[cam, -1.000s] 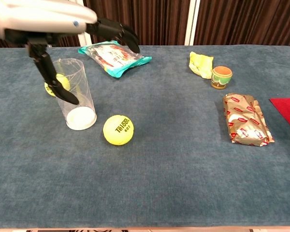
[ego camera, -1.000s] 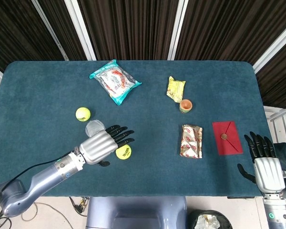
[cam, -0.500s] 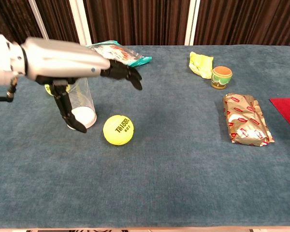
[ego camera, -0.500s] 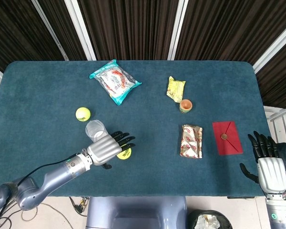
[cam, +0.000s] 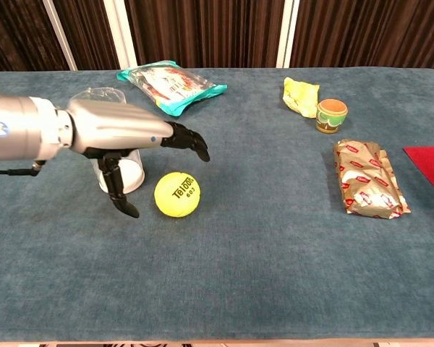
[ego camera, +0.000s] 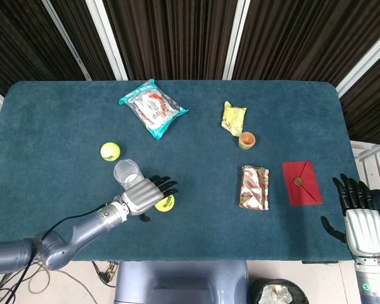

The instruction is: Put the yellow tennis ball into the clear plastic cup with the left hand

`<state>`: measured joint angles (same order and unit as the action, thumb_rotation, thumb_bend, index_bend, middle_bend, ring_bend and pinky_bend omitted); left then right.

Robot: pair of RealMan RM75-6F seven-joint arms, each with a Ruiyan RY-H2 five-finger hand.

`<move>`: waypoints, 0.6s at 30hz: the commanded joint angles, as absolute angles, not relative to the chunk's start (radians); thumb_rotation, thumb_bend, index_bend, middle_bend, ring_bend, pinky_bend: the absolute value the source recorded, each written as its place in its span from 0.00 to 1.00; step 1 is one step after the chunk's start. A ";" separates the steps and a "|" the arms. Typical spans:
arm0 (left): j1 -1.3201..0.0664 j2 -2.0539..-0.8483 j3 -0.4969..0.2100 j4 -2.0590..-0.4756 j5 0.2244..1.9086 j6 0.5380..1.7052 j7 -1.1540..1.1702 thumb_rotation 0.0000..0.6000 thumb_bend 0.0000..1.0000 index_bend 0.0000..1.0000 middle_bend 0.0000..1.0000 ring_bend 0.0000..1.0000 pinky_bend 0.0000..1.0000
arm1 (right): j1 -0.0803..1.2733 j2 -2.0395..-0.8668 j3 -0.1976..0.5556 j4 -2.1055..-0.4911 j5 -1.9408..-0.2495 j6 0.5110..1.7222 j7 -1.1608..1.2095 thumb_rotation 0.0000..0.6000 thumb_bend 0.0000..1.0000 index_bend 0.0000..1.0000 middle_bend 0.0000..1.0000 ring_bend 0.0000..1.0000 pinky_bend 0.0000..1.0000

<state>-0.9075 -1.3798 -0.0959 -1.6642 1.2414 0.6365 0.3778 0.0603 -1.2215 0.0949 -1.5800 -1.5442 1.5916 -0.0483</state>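
Trouble spot: left hand hangs spread and empty over the tennis ball, which sits well back from the counter's front edge, just beside the clear cup. A sloppy close could nudge the ball rolling away or tip the cup.

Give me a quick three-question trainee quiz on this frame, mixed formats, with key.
1. True or false: the left hand already grips the near tennis ball.
2. Which item lies closest to the small terracotta pot? A) red envelope B) yellow wrapper C) clear plastic cup
3. Fill in: the clear plastic cup stands between the near ball and the ____ tennis ball.

Key: 1 false, fingers are spread above it; 2 B, the yellow wrapper; 3 second (far).
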 commanded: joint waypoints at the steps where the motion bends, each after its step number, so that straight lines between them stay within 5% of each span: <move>1: -0.918 -1.417 -0.094 -1.624 1.231 0.637 0.368 1.00 0.00 0.15 0.06 0.03 0.17 | 0.060 -1.221 0.096 -1.580 -1.539 1.588 -0.047 1.00 0.34 0.00 0.02 0.02 0.00; 18: -0.938 -1.511 -0.068 -1.530 1.227 0.668 0.395 1.00 0.14 0.26 0.23 0.16 0.31 | 0.061 -1.219 0.100 -1.581 -1.520 1.574 -0.042 1.00 0.34 0.00 0.02 0.02 0.00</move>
<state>-0.9355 -1.5070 -0.0682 -1.5335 1.2307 0.6678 0.3913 0.0603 -1.2185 0.1001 -1.5814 -1.5217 1.5757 -0.0413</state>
